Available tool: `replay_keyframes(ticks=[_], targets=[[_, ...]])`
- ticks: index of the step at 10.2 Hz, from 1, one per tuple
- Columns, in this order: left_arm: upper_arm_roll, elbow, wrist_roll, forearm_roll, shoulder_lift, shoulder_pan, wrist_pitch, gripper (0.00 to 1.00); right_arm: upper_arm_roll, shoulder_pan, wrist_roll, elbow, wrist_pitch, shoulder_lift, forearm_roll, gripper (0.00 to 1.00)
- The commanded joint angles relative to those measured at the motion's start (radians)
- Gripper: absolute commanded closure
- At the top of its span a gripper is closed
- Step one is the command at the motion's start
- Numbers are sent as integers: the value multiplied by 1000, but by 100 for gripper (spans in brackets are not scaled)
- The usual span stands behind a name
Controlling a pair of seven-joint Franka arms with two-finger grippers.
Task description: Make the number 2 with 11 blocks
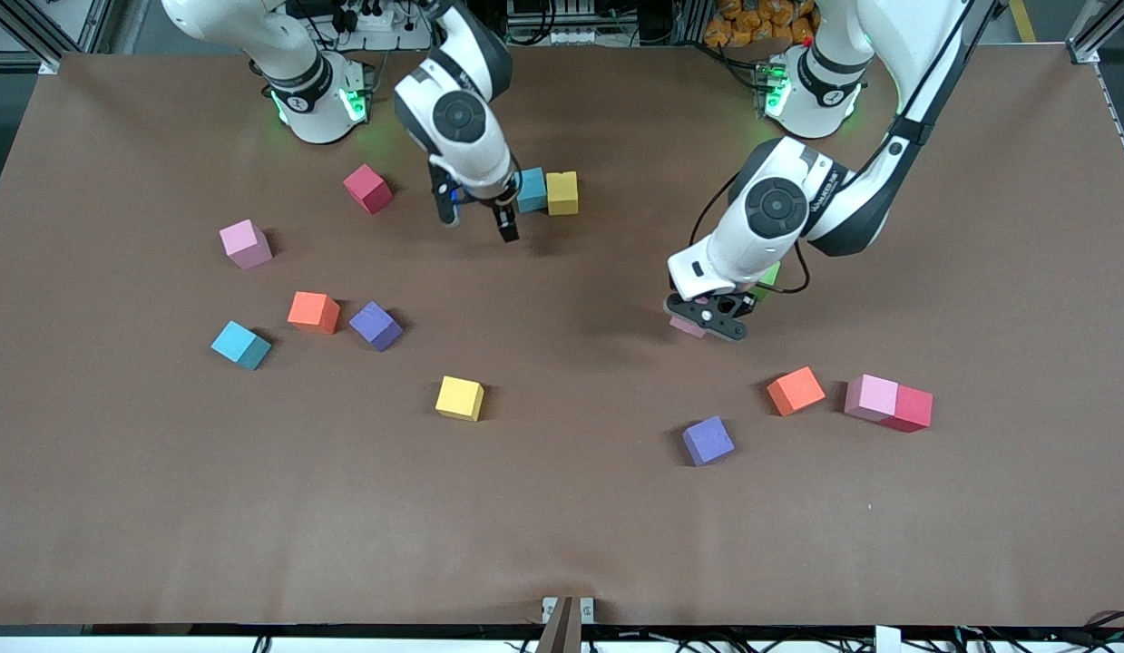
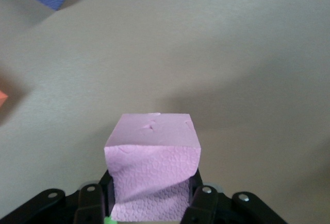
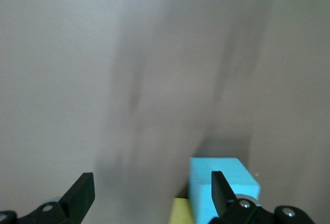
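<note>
Up near the robot bases, the right gripper [image 1: 476, 219] hangs with its fingers spread wide and nothing between them, just beside a cyan block [image 1: 531, 190] that touches a yellow block [image 1: 562, 192]. Toward the left arm's end, the left gripper [image 1: 707, 317] is clamped on a pink block [image 2: 152, 165], held over bare table [image 1: 562, 508]. Other blocks lie scattered nearer the front camera. No writing is readable.
</note>
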Motion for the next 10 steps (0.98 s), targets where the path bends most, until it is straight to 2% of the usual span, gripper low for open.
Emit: replay_keyframes(ticks=[1,3,5,7,10], targets=[[-55,-21,-21,-11,-13,-5,-16,47,9,-107,-147,91,-67,19,-25,0],[-127,-40,-7,-3,-11,-3,-16,47,9,-185,-235,153,-67,64,-102,0],[-215,-72,1,113,-4,-3,-15,47,9,-247,-336,242,-69,121,-158,0],[-288,-115,62,141,7,-3,-15,47,10,-320,-558,385,-169,179,-157,0],[-342,-182,234,169,12,-17,-15,48,9,-350,-702,597,-294,278,-177,0]])
